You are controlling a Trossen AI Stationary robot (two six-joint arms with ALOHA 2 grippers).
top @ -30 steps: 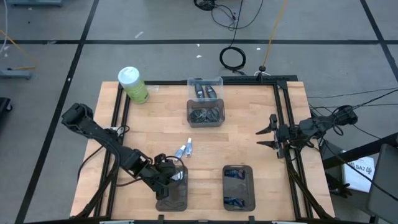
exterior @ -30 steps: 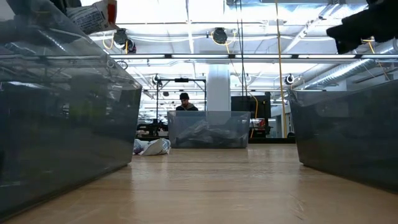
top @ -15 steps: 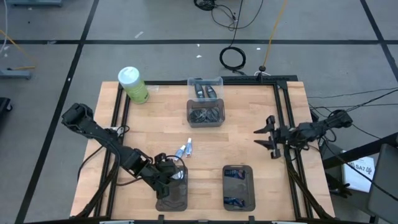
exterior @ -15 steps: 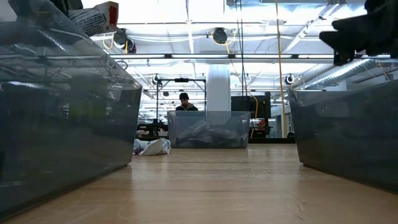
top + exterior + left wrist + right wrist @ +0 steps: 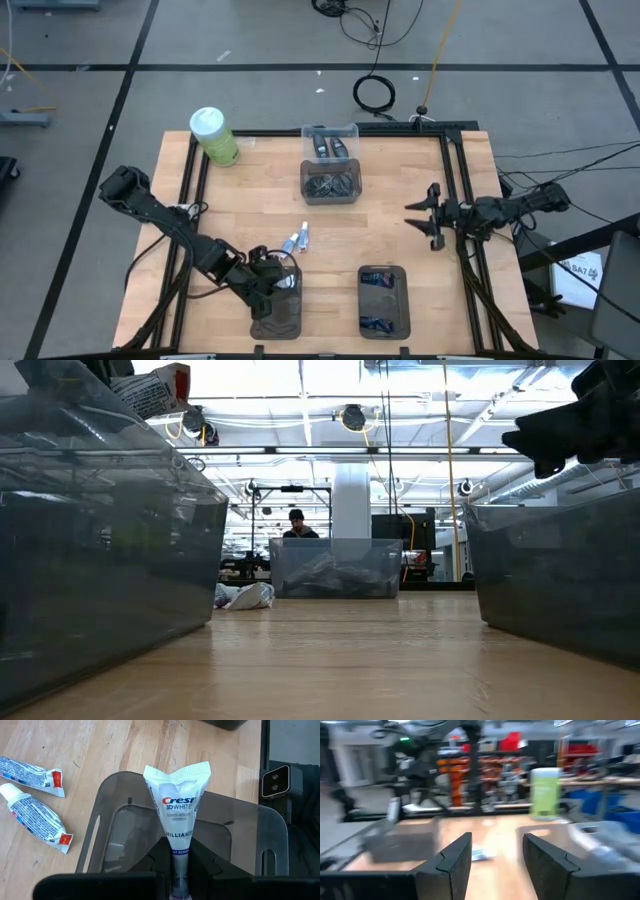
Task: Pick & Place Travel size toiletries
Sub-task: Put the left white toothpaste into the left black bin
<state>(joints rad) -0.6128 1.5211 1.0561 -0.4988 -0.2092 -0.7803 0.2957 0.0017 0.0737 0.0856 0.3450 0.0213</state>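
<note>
Bare table [image 5: 400,215] between trays [image 5: 384,300]

Two loose tubes [image 5: 298,240] on the table [image 5: 400,230] between the rear bin [image 5: 331,183] and near-left tray [image 5: 277,322].

Wooden bench [image 5: 400,240], big green bottle with white cap [image 5: 213,136] at its far left corner, coiled black cable [image 5: 374,94] on the floor, a person [image 5: 296,524] beyond the bench

white tube [image 5: 179,822] base hidden between left hand [image 5: 178,870] fingers
</note>
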